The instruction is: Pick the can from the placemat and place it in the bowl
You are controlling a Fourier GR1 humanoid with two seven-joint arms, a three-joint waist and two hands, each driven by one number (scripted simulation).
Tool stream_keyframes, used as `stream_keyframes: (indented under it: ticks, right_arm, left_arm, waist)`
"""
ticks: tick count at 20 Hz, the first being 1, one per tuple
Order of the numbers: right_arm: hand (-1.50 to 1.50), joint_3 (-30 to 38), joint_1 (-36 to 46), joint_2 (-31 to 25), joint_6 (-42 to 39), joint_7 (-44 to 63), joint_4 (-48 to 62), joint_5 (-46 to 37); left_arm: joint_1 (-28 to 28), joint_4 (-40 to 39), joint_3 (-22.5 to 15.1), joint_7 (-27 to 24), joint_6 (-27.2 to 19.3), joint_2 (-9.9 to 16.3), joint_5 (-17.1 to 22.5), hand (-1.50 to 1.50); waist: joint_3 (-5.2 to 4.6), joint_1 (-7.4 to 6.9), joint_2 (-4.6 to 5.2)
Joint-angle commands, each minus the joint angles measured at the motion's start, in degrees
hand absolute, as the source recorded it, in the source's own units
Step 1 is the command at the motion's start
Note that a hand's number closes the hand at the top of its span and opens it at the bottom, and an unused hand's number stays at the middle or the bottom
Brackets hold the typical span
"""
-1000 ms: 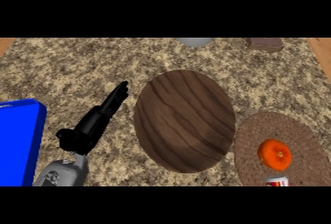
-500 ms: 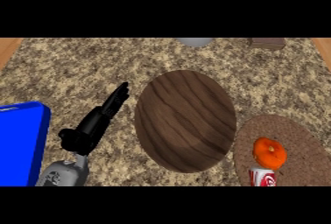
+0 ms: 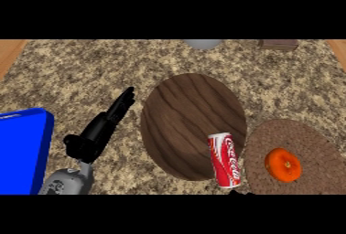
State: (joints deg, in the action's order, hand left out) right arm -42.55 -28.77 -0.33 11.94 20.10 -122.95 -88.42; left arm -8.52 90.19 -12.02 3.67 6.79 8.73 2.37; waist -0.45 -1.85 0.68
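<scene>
A red can (image 3: 225,160) with white lettering stands slightly tilted across the right rim of the wide brown wooden bowl (image 3: 189,119), just left of the round woven placemat (image 3: 317,144). Only a dark sliver of my right hand (image 3: 239,192) shows, at the lower edge right under the can's bottom end, not holding the can. My left hand (image 3: 101,130) lies on the counter left of the bowl, fingers straight and pointing up and to the right, with nothing in it.
An orange fruit (image 3: 282,164) sits on the placemat. A blue box (image 3: 20,153) is at the left edge beside my left forearm. A grey object (image 3: 202,44) and a brown one (image 3: 278,44) sit at the counter's far edge.
The can has risen into view from the lower edge and moved left, off the placemat onto the bowl's right rim. The view has shifted a little. The left hand stays still.
</scene>
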Motion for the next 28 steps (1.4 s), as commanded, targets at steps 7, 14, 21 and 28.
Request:
stream_keyframes:
  ticks: [7,14,21,28]
  right_arm:
    - [1.50,-2.05,19.18,0.06,-5.54,27.41,4.61,-6.83]
    - [1.50,4.43,43.00,0.21,-12.94,39.26,13.93,-6.35]
    - [1.50,13.95,52.27,0.30,-20.01,43.98,27.69,20.09]
    - [-1.50,14.51,61.96,0.32,-1.38,34.70,45.52,32.83]
  left_arm:
    - [-0.47,-0.33,-0.99,0.04,-0.26,-1.64,-0.13,0.00]
    - [-2.62,-1.85,-1.06,0.88,0.26,-1.85,-0.39,0.00]
    - [-2.37,-1.03,-0.64,0.75,0.30,-1.47,-0.72,0.00]
    - [1.86,-0.97,0.23,-1.70,1.75,-0.70,-0.28,0.00]
  waist:
    - [0.12,-1.08,0.41]
    - [0.26,-1.62,0.29]
    - [0.44,-1.28,0.23]
    - [0.47,0.02,-0.34]
